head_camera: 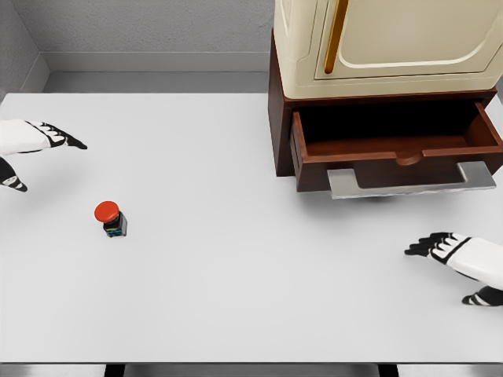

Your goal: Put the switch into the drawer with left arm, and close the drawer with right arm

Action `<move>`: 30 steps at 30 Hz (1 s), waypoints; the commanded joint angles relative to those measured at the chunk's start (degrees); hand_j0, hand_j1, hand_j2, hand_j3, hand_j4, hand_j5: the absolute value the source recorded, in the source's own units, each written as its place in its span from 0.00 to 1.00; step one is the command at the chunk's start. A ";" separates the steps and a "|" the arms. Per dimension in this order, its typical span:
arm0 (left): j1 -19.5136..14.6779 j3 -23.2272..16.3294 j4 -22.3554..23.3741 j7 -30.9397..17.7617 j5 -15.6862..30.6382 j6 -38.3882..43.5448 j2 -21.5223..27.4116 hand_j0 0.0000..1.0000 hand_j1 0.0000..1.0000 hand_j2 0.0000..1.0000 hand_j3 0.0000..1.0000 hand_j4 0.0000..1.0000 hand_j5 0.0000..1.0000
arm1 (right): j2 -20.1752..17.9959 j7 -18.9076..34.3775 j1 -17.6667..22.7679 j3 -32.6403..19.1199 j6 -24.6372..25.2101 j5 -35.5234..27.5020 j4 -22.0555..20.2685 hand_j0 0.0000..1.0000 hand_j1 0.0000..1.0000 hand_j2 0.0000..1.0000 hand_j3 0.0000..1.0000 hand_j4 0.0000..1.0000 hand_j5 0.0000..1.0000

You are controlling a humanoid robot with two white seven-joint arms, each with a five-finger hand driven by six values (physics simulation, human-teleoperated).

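The right hand [460, 263] waits at the near right, fingers spread and empty. On the smooth white desk [236, 298], left of centre, stands the small red-capped switch [111, 219], untouched. The left hand [35, 149], fingers wide, should descend and pinch its dark boxy base. Beyond, the dark wooden drawer [397, 141] gapes open.

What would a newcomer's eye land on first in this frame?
Probably the small switch with a round red button on a dark base, alone on the white table at left of centre. Next, the dark brown wooden drawer, pulled open under a cream cabinet at upper right. The white left hand and right hand sit at the side edges, fingers spread, holding nothing.
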 commanded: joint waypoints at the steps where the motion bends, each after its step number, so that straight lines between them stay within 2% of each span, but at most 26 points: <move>1: 0.00 0.03 -0.20 0.02 0.27 0.14 0.09 1.00 1.00 1.00 1.00 1.00 1.00 | -0.18 0.05 -0.09 0.43 0.12 -0.62 -0.04 1.00 1.00 1.00 1.00 1.00 1.00; 4: 0.09 0.03 -0.72 0.02 0.27 0.14 0.09 1.00 1.00 1.00 1.00 1.00 1.00 | -0.18 0.05 -0.53 0.43 0.12 -0.62 -0.04 1.00 1.00 1.00 1.00 1.00 1.00; 8: 0.09 -3.22 -7.40 0.02 0.19 0.14 0.53 1.00 1.00 1.00 1.00 1.00 1.00 | -1.76 0.14 -0.53 -0.45 0.12 -0.62 -0.04 1.00 1.00 1.00 1.00 1.00 1.00; 10: 0.09 -4.89 -9.60 0.02 0.10 0.14 0.18 1.00 1.00 1.00 1.00 1.00 1.00 | -1.68 2.77 0.26 -4.32 0.12 -0.71 0.05 0.83 0.83 0.83 0.83 0.83 0.83; 13: 0.09 -7.53 -14.87 0.02 0.10 0.14 1.32 1.00 1.00 1.00 1.00 1.00 1.00 | -1.59 2.95 0.61 -7.65 0.12 -0.71 0.05 0.73 0.73 0.73 0.73 0.73 0.73; 16: 0.26 -7.62 -15.14 0.02 0.01 0.14 1.41 1.00 1.00 1.00 1.00 1.00 1.00 | -1.24 2.95 2.98 -12.14 0.12 -0.80 0.05 0.66 0.66 0.66 0.66 0.66 0.66; 18: 0.09 -10.43 -15.14 0.02 -2.98 0.14 0.62 1.00 1.00 1.00 1.00 1.00 1.00 | -1.24 3.21 5.88 -15.04 0.12 -3.78 0.13 0.61 0.61 0.61 0.61 0.61 0.61; 20: -0.18 -10.61 -15.14 0.02 -3.51 0.14 0.62 1.00 1.00 1.00 1.00 1.00 1.00 | -0.27 5.85 9.31 -20.84 0.12 -6.42 0.13 0.57 0.57 0.57 0.57 0.57 0.57; 22: -0.09 -10.61 -17.25 0.02 -3.51 0.14 0.62 1.00 1.00 1.00 1.00 1.00 1.00 | 0.26 7.25 9.84 -21.81 0.12 -7.04 0.13 0.57 0.57 0.57 0.57 0.57 0.57; 24: -0.09 -10.61 -17.25 0.02 -4.21 0.14 0.53 1.00 1.00 1.00 1.00 1.00 1.00 | 0.26 7.69 9.84 -21.90 0.12 -7.12 0.13 0.57 0.57 0.57 0.57 0.57 0.57; 27: -0.18 -10.61 -17.34 0.02 -4.30 0.14 0.53 0.85 0.85 0.85 0.85 0.85 0.85 | -0.01 7.98 9.32 -21.90 0.12 -7.12 0.22 0.57 0.57 0.57 0.57 0.57 0.57; 30: -0.35 -10.61 -17.34 0.02 -4.21 0.14 0.53 0.84 0.84 0.84 0.84 0.84 0.84 | 0.43 7.98 6.77 -21.55 0.12 -7.65 0.05 0.60 0.60 0.60 0.60 0.60 0.60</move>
